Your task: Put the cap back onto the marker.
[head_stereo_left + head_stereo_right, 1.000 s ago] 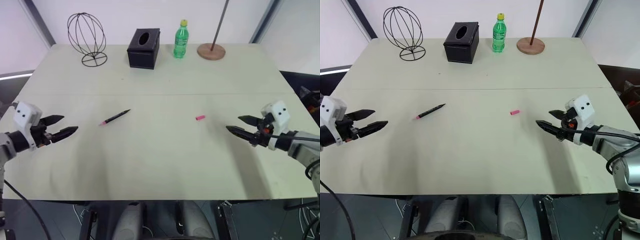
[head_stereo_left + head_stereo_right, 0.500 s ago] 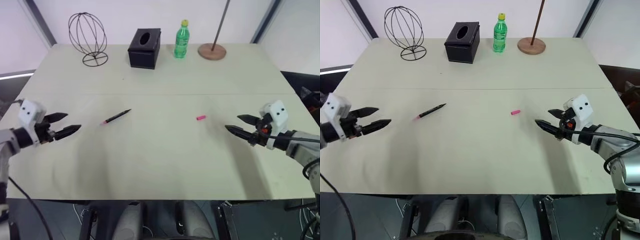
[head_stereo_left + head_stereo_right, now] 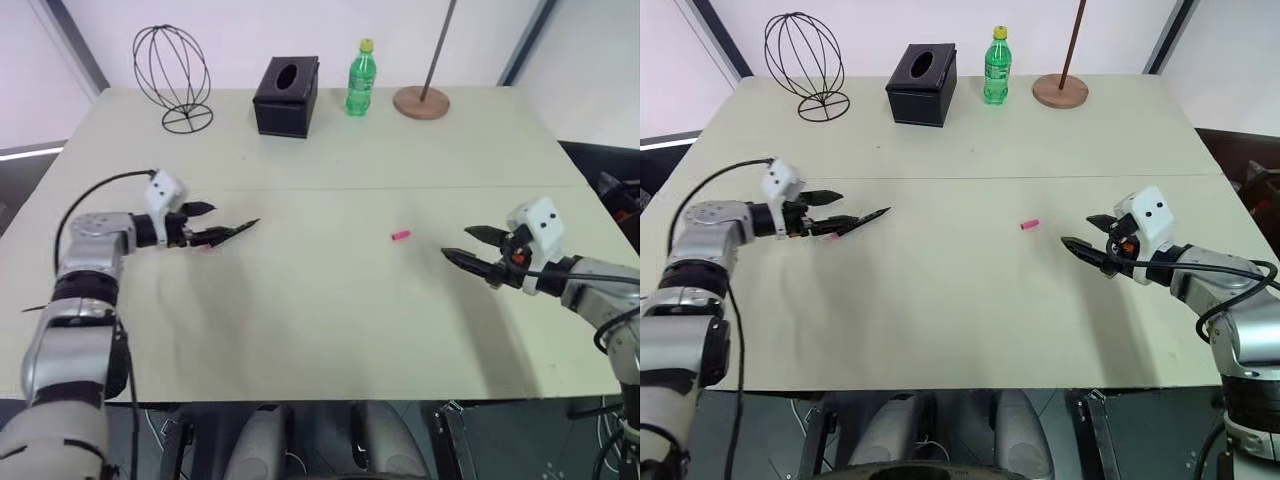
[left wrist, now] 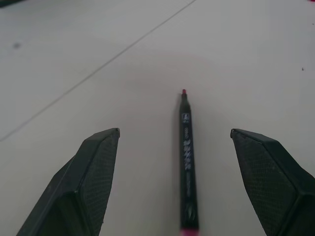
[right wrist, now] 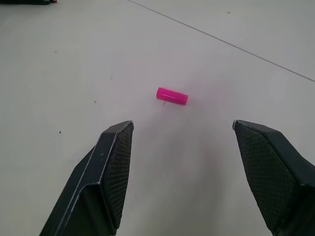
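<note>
The marker [image 3: 246, 227], a slim black stick with a pink end, lies slanted on the pale table [image 3: 320, 320], left of centre. My left gripper [image 3: 212, 222] is open right at it. In the left wrist view the marker [image 4: 187, 162] lies lengthwise between the two spread fingers, untouched. The cap [image 3: 400, 235], a tiny pink cylinder, lies right of centre. My right gripper [image 3: 458, 242] hovers open just to the cap's right and points at it. In the right wrist view the cap [image 5: 172, 96] lies a short way beyond the gripper [image 5: 182, 124].
Along the table's far edge stand a wire globe ornament [image 3: 172, 75], a black tissue box [image 3: 286, 95], a green bottle [image 3: 361, 78] and a round wooden base with a pole [image 3: 421, 102]. A thin seam crosses the table [image 3: 400, 187].
My left arm has swung in from the table's left edge, rightwards and forwards, bringing its open gripper to the marker. The right gripper, marker and cap have stayed put.
</note>
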Tool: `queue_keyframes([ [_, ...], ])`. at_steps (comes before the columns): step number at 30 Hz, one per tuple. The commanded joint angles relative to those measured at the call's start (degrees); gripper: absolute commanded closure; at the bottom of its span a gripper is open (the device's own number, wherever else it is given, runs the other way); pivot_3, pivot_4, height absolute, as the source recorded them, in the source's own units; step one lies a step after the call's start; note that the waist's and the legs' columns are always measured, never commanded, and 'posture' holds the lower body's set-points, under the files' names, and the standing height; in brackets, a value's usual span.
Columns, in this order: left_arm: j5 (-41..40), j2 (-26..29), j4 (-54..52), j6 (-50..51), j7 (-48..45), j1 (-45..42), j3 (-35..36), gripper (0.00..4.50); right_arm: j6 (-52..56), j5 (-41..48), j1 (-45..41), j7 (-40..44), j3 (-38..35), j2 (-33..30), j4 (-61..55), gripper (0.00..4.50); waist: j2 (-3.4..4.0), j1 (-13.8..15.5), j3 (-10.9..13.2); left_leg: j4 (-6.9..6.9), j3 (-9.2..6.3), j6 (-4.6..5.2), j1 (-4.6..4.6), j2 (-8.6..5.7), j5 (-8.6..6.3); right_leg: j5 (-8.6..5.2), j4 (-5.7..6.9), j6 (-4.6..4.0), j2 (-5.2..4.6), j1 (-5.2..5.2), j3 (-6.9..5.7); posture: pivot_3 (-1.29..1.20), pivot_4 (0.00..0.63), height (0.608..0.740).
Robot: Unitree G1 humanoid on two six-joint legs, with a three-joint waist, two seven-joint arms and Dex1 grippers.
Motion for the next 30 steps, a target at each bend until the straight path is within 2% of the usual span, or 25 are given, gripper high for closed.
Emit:
queue_keyframes([
  [1,1.3,-1.0,3.2,-2.7,0.7,-2.9,0.3,0.7,0.1,0.6,1.6,-1.2,-3.0,0.0,-3.5,1.17,0.0,0.2,0.0,0.0,-0.01,0.0,0.0,0.01,0.0,0.0,0.01,0.0,0.01,0.0,-0.01,0.0,0.15,0.74],
  [14,4.0,-5.0,8.3,-4.3,5.1,-4.3,0.9,0.7,-0.4,0.5,4.1,-3.2,-4.3,1.2,-4.5,1.17,-0.01,0.3,0.0,0.09,-0.02,0.0,0.0,0.01,0.0,0.0,0.09,0.0,-0.01,0.0,0.0,0.0,0.15,0.74],
  [23,6.2,-5.6,9.9,-3.5,7.0,-3.5,0.1,0.7,-0.9,0.2,3.6,-3.4,-4.0,1.2,-3.8,1.17,-0.01,0.3,0.0,0.11,-0.02,0.0,0.03,0.0,0.0,0.0,0.11,0.01,-0.01,0.04,0.0,0.0,0.15,0.74],
  [26,6.2,-5.5,10.0,-3.3,6.9,-3.4,0.3,1.63,-1.1,0.1,3.7,-3.4,-4.0,1.2,-3.7,1.17,-0.01,0.3,0.0,0.11,-0.02,0.0,0.04,0.0,0.0,0.0,0.14,0.01,-0.01,0.04,0.0,0.0,0.15,0.74],
  [30,6.2,-5.1,10.0,-3.1,6.7,-3.5,0.5,3.77,-1.4,0.1,3.9,-3.3,-4.1,1.2,-3.5,1.17,-0.01,0.3,0.0,0.11,-0.02,0.0,0.04,0.0,0.0,0.0,0.13,0.0,-0.01,0.04,0.0,0.0,0.15,0.74],
])
